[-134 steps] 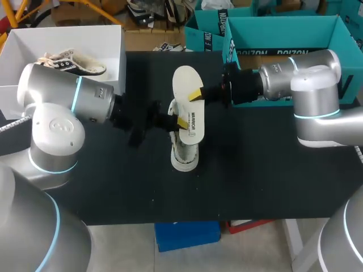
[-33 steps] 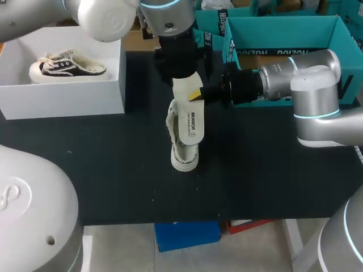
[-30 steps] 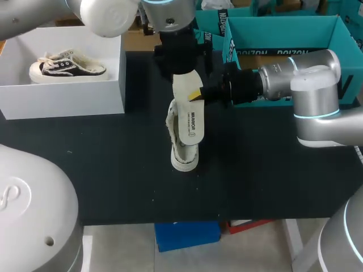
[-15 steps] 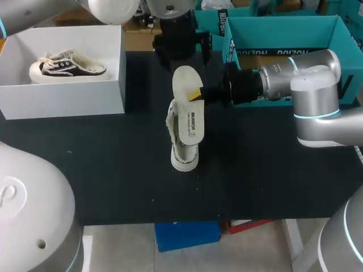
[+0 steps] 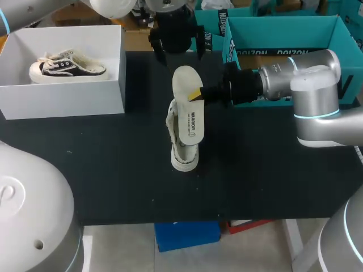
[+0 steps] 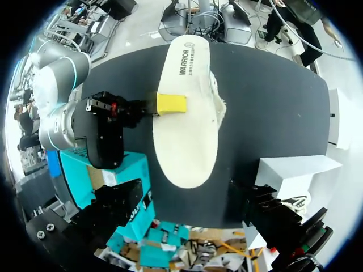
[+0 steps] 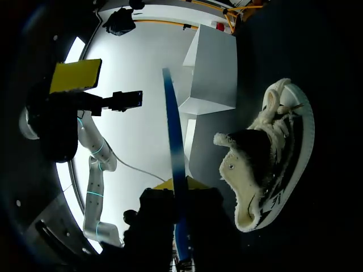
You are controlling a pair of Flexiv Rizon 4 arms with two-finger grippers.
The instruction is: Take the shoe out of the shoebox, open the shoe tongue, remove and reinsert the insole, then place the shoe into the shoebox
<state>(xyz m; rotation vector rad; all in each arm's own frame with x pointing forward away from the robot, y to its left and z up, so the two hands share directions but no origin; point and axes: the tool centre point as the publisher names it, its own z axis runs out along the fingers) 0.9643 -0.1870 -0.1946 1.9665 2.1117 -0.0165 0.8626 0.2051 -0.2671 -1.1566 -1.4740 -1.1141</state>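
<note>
The shoe (image 5: pixel 182 152) lies mid-desk. Just above it my right jaws pinch the insole (image 5: pixel 187 107) by its right edge. I'd angle the insole's near end down into the shoe's opening and seat it before releasing. Farther off, my left jaws hang spread and hold nothing. The shoebox (image 5: pixel 85 96) sits far left.

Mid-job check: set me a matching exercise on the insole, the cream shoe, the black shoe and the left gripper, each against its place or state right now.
Things:
1. insole
2. cream shoe
3. black shoe
4. left gripper

Places or states:
A. in the white shoebox
B. on the table, below the insole
C. open, holding nothing
D. held by the right gripper

Pairs: 1-D, 2-B, 3-A, 4-C
</note>
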